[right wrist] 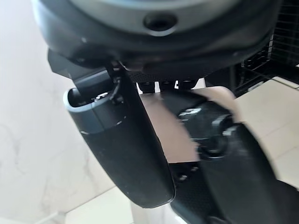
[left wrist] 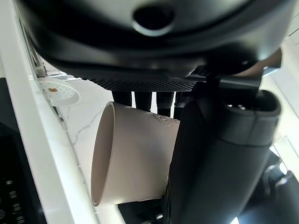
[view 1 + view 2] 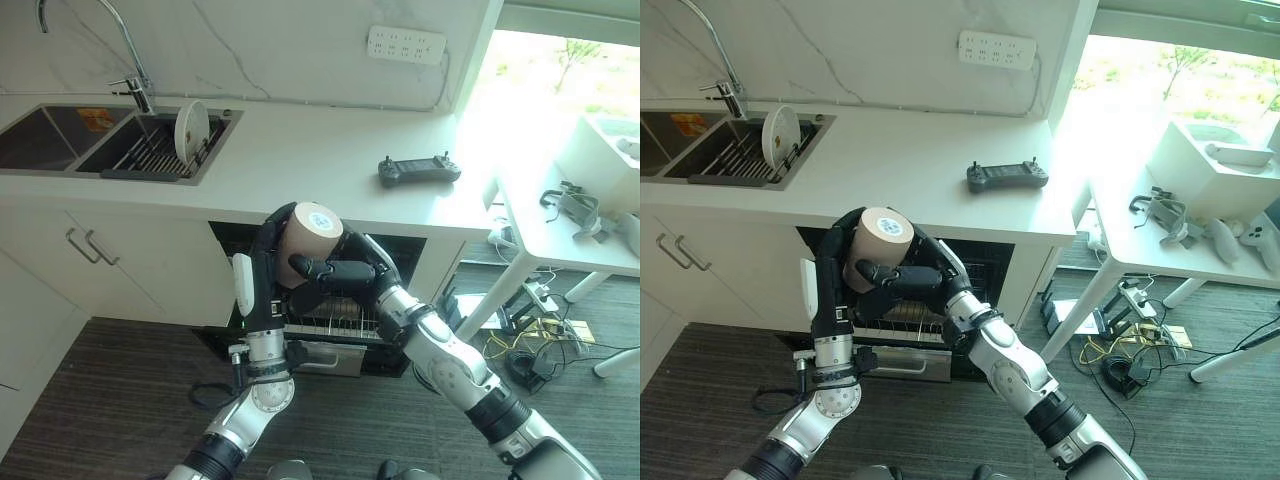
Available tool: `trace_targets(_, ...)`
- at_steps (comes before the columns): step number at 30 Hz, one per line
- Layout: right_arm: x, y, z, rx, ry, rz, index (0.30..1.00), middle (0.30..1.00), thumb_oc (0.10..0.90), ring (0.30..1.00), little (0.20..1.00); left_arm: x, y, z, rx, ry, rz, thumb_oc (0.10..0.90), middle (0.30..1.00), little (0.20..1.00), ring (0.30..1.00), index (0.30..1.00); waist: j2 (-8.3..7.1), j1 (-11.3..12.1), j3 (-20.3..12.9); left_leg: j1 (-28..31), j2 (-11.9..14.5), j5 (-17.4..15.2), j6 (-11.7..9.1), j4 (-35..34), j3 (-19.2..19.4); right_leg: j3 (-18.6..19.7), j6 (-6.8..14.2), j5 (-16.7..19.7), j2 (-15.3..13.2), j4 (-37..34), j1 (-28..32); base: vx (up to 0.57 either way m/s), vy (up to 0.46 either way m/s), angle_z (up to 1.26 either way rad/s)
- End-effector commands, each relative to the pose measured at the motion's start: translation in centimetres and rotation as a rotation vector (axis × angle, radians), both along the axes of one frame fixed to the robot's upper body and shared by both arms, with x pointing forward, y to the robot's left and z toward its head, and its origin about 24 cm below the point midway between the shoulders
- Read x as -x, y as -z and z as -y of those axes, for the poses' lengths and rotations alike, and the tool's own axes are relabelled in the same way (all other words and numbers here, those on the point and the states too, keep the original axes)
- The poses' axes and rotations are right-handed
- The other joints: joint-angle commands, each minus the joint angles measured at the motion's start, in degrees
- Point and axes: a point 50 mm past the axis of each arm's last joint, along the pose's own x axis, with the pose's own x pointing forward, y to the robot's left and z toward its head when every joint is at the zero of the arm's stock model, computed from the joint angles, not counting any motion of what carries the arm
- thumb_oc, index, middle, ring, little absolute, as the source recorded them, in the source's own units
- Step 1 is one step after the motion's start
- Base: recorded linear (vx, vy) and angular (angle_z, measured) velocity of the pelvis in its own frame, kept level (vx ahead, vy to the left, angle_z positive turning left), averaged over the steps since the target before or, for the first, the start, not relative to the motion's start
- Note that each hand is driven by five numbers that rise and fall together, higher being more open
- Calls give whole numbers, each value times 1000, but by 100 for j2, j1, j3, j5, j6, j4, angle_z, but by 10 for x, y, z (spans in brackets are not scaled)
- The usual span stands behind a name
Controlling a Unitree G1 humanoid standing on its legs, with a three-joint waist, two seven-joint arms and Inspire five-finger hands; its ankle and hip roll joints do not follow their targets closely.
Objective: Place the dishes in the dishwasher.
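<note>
Tan cup (image 3: pixel 308 240) gripped in curled left hand (image 3: pixel 262 275) and reached for by open right hand (image 3: pixel 335 272), held bottom-up above open dishwasher rack (image 3: pixel 335 318) below surface front edge, probably for hand-over; white plate (image 3: pixel 190 130) waiting in sink rack (image 3: pixel 150 152).

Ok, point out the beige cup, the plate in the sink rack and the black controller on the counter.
beige cup (image 3: pixel 309 236): left eye view, on its side wall below the base.
plate (image 3: pixel 190 131): left eye view, centre of its face.
black controller (image 3: pixel 418 170): left eye view, middle of its body.
</note>
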Motion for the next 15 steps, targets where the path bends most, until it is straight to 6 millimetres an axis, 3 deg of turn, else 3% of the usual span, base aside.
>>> trace_targets(1,-5,-86,-16,-239,-30,323,900,900,800,900,900,-10,-36,29,32,160,176,400,300,300,300,300,-52,37,-244,42,-11,-594,68,-48,-186,-131,377,-944,-474,206,447,4,-1,8)
trace_targets(2,-5,-87,-16,-236,-29,328,900,900,800,900,900,-10,-36,29,27,162,177,400,300,300,300,300,-49,38,-251,44,-14,-596,69,-48,-189,-129,378,-943,-474,206,449,11,-2,6)
trace_targets(3,-5,-87,-17,-231,-29,336,662,662,642,662,662,-10,-37,29,23,166,177,400,300,300,300,300,-45,38,-255,49,-16,-597,72,-48,-188,-129,378,-941,-475,206,453,0,0,0)
trace_targets(4,-5,-87,-17,-228,-30,340,540,540,560,540,540,-10,-37,30,21,168,176,400,300,300,300,300,-44,37,-258,50,-17,-599,73,-48,-190,-130,380,-942,-477,206,454,0,0,0)
trace_targets(5,-4,-88,-18,-220,-30,348,319,319,413,319,319,-10,-37,31,14,172,178,400,300,300,300,300,-43,37,-260,50,-18,-600,75,-48,-189,-130,381,-941,-479,206,455,0,0,0)
trace_targets(15,-4,-90,-26,-252,-84,322,300,300,400,300,300,-8,-41,36,-23,206,219,400,300,300,300,300,-26,77,-284,48,-65,-612,103,-48,-229,-129,387,-941,-492,206,479,0,0,0)
